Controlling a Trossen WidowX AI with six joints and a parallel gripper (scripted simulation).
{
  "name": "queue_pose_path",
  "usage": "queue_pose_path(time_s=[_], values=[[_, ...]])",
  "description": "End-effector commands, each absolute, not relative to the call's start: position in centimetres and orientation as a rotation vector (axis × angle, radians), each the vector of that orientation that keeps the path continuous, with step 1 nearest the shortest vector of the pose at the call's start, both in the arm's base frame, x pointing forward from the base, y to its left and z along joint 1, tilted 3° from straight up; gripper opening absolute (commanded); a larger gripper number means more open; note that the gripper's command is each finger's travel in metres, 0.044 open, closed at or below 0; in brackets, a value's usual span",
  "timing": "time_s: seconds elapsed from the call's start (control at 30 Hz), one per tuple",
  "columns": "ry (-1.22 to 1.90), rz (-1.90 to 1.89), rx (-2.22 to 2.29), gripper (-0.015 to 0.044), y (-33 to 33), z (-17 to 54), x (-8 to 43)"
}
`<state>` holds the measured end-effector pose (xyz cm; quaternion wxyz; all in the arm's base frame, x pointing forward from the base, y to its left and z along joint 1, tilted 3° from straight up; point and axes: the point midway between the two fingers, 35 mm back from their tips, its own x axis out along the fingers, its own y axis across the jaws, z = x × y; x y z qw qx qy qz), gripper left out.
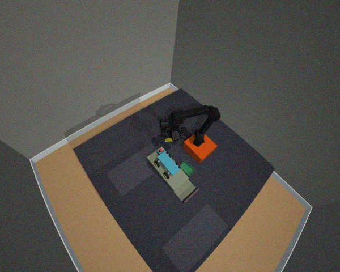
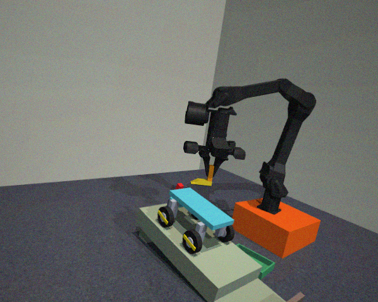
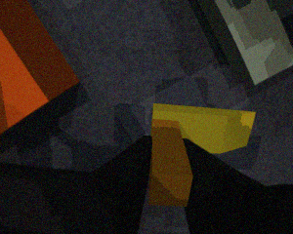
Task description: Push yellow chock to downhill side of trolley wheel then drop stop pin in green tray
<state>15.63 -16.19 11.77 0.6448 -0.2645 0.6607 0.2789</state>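
My gripper is shut on the orange handle of the yellow chock. The chock hangs in the air beyond the ramp's uphill end, clear of the ramp. The blue-topped trolley stands on the ramp with its wheels on the surface. The red head of the stop pin shows at the trolley's uphill end; its shaft is hidden. The green tray lies beside the ramp, and no pin shows in it.
The orange base block carries the arm and stands beside the tray and ramp. A brownish bar lies across the ramp's low end. Walls stand behind the dark mat.
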Motion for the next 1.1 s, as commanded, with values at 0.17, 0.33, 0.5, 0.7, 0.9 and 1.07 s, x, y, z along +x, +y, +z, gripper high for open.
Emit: queue_pose_path(time_s=[0.17, 0.33, 0.5, 0.7, 0.9, 1.07], values=[[1.562, 0.384, -0.355, 0.0000, -16.21, 11.86, 15.73], [1.582, 0.251, -0.225, 0.0000, -16.21, 11.86, 15.73], [1.595, 0.117, -0.093, 0.0000, -16.21, 11.86, 15.74], [1.599, -0.044, 0.064, 0.0000, -16.22, 11.86, 15.74], [1.597, -0.110, 0.128, 0.0000, -16.22, 11.86, 15.74], [1.597, -0.111, 0.129, 0.0000, -16.16, 11.86, 15.77]])
